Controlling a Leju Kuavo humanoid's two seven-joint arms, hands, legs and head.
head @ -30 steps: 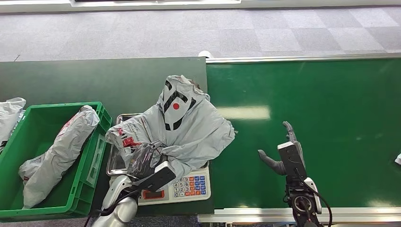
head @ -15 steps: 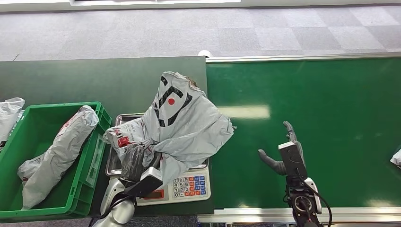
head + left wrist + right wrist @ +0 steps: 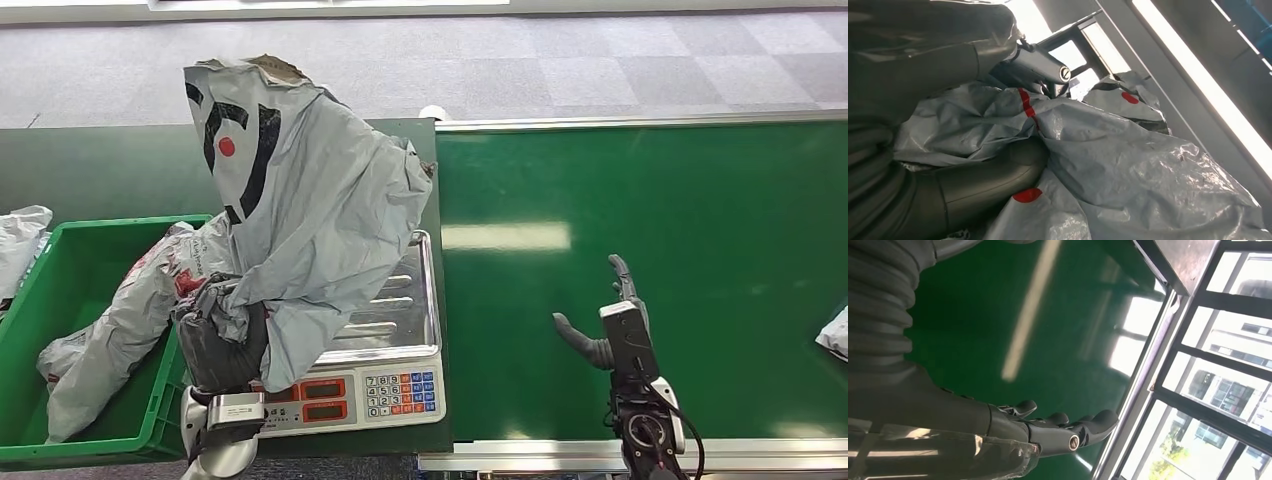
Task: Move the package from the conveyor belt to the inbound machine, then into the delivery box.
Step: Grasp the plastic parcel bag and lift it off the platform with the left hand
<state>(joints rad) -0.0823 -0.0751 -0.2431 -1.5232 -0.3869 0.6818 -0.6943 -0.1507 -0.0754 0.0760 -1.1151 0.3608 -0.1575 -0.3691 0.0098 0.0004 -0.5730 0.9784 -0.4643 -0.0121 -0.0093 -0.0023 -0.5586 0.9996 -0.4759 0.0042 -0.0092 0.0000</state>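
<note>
A large grey plastic package [image 3: 300,210] with black stripes and a red dot hangs lifted above the left side of the scale. My left hand [image 3: 222,340] grips its bunched lower end; the wrist view shows crumpled grey film [image 3: 1128,165] against my thumb [image 3: 978,185]. The scale [image 3: 385,350], the inbound machine, has a bare steel pan and a keypad front. The green delivery box [image 3: 60,260] stands to the left with another grey package [image 3: 125,310] inside. My right hand [image 3: 605,325] hovers open above the green conveyor belt [image 3: 650,220], fingers [image 3: 1073,427] spread with nothing in them.
A further grey bag [image 3: 20,240] lies at the far left beyond the box. A white package edge [image 3: 835,335] shows at the belt's right edge. Dark green table top [image 3: 110,170] lies behind the box and scale. Grey carpet floor lies beyond.
My left hand has lifted the package off the scale pan and carried it up and left toward the green box. The right hand has barely moved.
</note>
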